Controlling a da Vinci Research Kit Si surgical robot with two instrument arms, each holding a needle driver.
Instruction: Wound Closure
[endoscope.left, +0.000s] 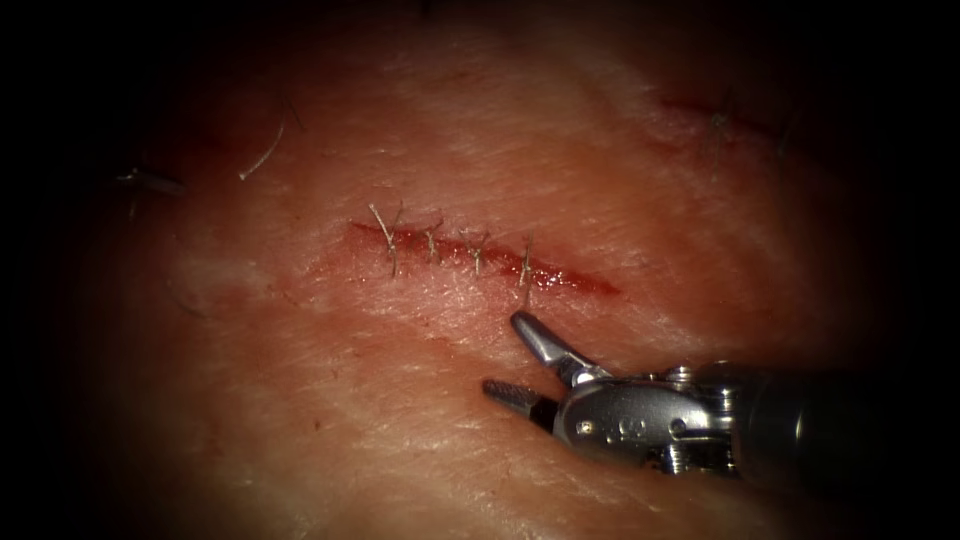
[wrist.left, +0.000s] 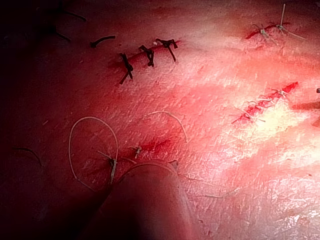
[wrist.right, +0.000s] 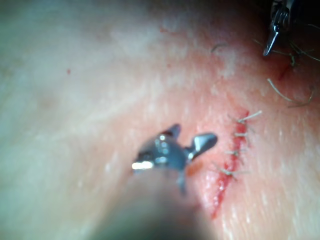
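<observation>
The cut (endoscope.left: 565, 279) runs slantwise across the tissue (endoscope.left: 330, 420), with red fluid along it. Several pale stitches (endoscope.left: 476, 250) with short cut ends cross its left and middle part; the right end lies open. My right tool (endoscope.left: 504, 354) hovers just below the cut, under the rightmost stitch (endoscope.left: 525, 268), jaws open and holding nothing. The right wrist view shows the same open jaws (wrist.right: 194, 134) beside the stitched cut (wrist.right: 235, 150). A pointed tip of the left tool (wrist.right: 272, 37) hangs farther off over the tissue in that view.
A second stitched cut (endoscope.left: 715, 118) lies at the upper right, and a loose thread piece (endoscope.left: 262, 155) at the upper left. In the left wrist view, dark-thread stitches (wrist.left: 148, 52) and pale loose thread loops (wrist.left: 92, 145) lie on the tissue.
</observation>
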